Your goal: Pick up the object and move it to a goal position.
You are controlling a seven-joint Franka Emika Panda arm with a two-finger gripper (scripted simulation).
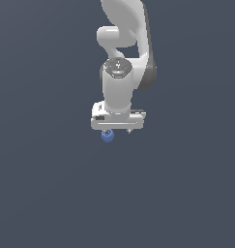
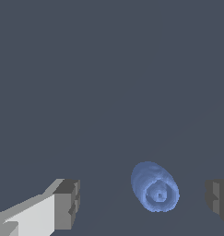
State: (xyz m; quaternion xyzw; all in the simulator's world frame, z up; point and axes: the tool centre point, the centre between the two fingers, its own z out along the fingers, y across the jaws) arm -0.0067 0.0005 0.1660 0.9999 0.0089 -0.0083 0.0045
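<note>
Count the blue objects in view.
1. The blue object sits between the open gripper's fingers, touching neither; in the exterior view it shows just below the gripper. None seems hidden.

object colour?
Blue, the object between the open hand's fingers; the wrist view shows it best.

No text, label, brand, number or sign can be read in either view; the dark cap on top of the arm's wrist joint (image 1: 117, 67) carries faint pale marks, but they are too small and blurred to make out as letters or digits.
</note>
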